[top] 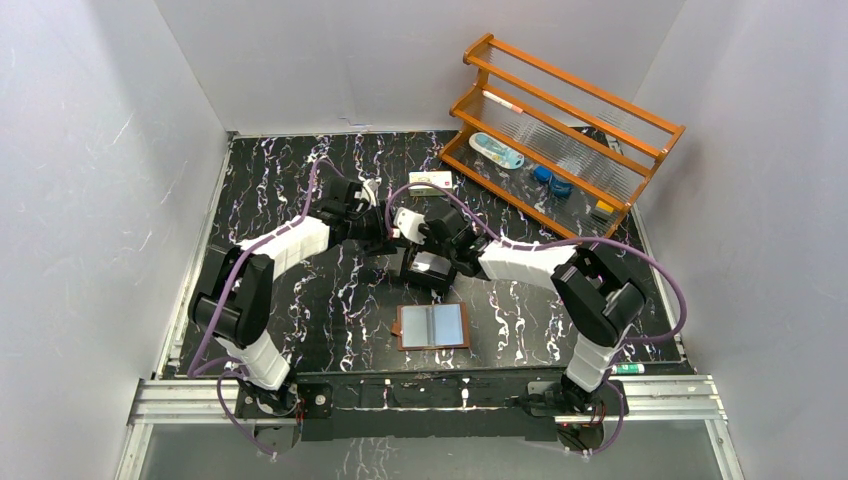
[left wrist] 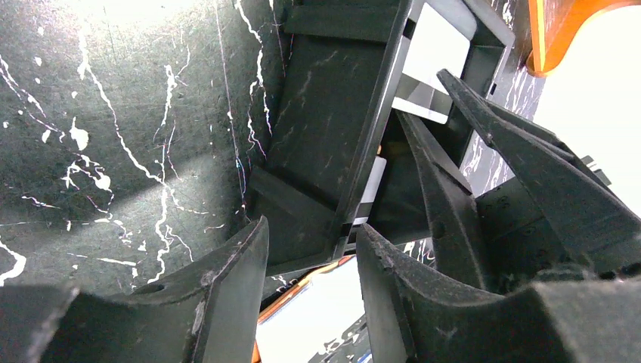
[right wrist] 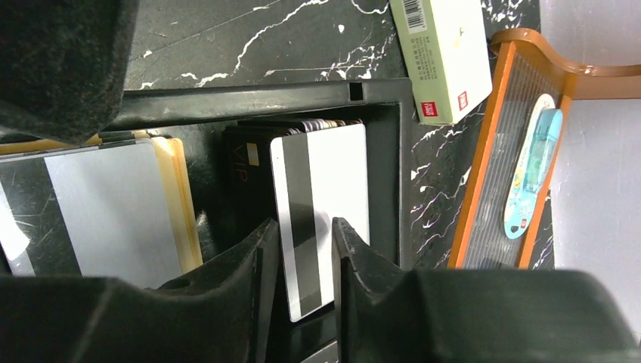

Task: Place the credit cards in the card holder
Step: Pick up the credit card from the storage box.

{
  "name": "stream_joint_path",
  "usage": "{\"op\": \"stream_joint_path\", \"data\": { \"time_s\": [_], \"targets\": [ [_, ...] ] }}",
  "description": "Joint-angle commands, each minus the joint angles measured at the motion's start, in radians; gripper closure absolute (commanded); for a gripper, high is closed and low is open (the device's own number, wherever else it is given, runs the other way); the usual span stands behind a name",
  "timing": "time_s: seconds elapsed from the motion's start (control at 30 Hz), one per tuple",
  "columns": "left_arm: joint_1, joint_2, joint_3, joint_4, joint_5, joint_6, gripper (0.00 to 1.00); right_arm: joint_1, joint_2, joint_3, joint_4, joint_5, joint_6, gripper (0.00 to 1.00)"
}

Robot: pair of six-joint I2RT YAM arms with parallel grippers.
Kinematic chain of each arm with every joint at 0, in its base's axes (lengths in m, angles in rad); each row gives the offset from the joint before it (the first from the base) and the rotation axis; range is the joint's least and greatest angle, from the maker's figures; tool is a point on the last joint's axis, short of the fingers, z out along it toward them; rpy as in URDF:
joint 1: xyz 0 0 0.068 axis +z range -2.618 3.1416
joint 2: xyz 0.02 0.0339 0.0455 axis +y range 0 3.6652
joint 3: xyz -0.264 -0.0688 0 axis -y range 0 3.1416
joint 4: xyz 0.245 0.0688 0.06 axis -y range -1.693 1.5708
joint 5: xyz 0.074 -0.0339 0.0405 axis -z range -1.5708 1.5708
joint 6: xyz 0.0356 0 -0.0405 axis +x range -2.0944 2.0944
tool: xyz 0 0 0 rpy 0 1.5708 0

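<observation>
The brown card holder [top: 433, 326] lies open and flat on the table, nearer the arms' bases than both grippers. Credit cards sit in a black tray [right wrist: 257, 94]: a white card with a dark stripe [right wrist: 332, 174], a black card [right wrist: 246, 174] and a grey card [right wrist: 106, 204]. My right gripper [right wrist: 306, 231] hangs open over the striped card, which is wider than the gap between the fingers. My left gripper [left wrist: 311, 231] stands open astride the tray's [left wrist: 317, 144] near end. I cannot tell whether its fingers touch the tray. In the top view both grippers [top: 383, 240] [top: 418, 243] meet over the tray.
A white-and-yellow carton [right wrist: 446, 57] lies just beyond the tray. An orange wooden rack [top: 565, 130] holding small items stands at the back right. White walls close in the table on three sides.
</observation>
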Motion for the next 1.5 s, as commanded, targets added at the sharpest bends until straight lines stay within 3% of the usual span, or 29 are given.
{"op": "stream_joint_path", "data": {
  "time_s": [0.0, 0.23, 0.33, 0.7, 0.83, 1.13, 1.37, 1.47],
  "targets": [
    [0.004, 0.007, -0.012, -0.002, 0.033, -0.011, 0.56, -0.001, -0.074, -0.024, 0.103, 0.03, -0.019, 0.65],
    [0.004, 0.002, -0.025, -0.002, 0.024, -0.021, 0.56, -0.001, -0.104, -0.039, 0.108, 0.034, -0.01, 0.93],
    [0.005, -0.003, -0.029, -0.003, 0.017, -0.024, 0.56, -0.002, -0.122, -0.048, 0.11, 0.033, -0.005, 1.0],
    [0.006, -0.09, 0.034, -0.086, -0.068, -0.007, 0.54, -0.001, -0.231, -0.009, 0.015, 0.086, 0.069, 1.0],
    [0.005, -0.145, 0.039, -0.105, -0.065, 0.016, 0.54, -0.002, -0.294, 0.044, -0.112, 0.043, 0.24, 1.0],
    [-0.003, -0.324, -0.116, -0.201, -0.065, 0.063, 0.58, 0.001, -0.538, -0.051, -0.243, -0.132, 0.884, 1.0],
    [-0.085, -0.454, -0.277, -0.169, -0.043, 0.002, 0.61, 0.001, -0.711, -0.286, -0.121, -0.283, 1.311, 1.0],
    [-0.106, -0.473, -0.335, -0.12, -0.002, -0.037, 0.61, 0.001, -0.746, -0.35, -0.075, -0.298, 1.368, 1.0]
  ]
}}
